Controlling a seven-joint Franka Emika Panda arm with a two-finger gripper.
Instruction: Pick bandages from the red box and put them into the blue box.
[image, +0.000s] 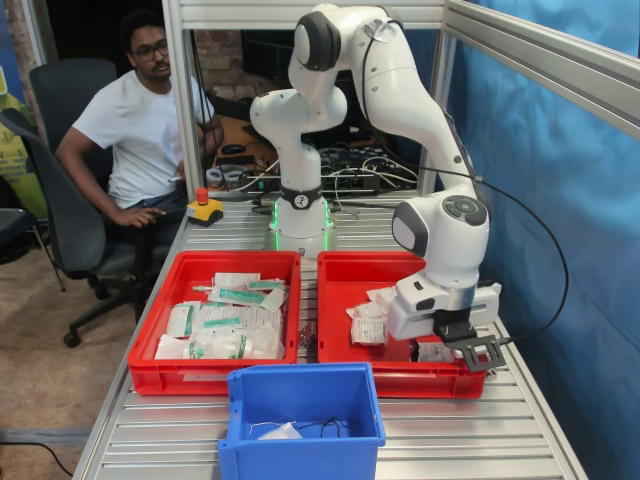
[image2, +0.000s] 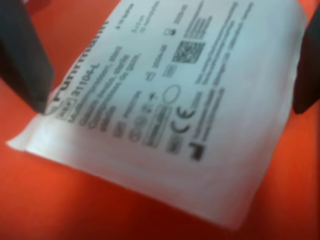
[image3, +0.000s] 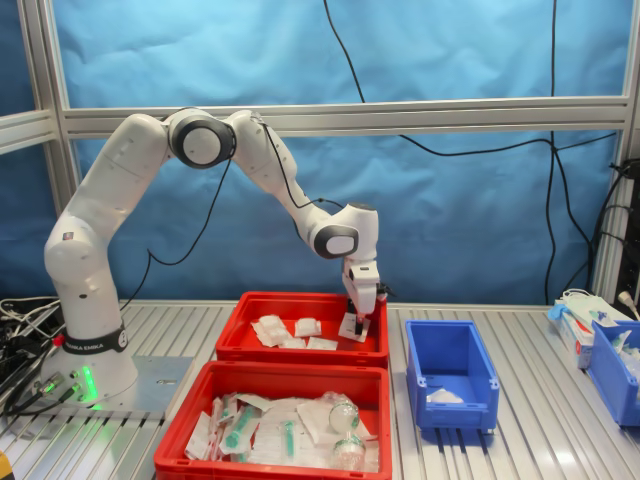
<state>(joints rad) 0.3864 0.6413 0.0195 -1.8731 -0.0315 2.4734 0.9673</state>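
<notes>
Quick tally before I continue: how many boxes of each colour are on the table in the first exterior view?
Red: 2, the red box holding the bandages and the twin red tray of green-printed packets.
Blue: 1, the blue box.
Total: 3.

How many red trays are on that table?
2, side by side. One red box holds a few white bandages, with the gripper lowered inside it. The twin red tray is crowded with green-printed packets.
</notes>
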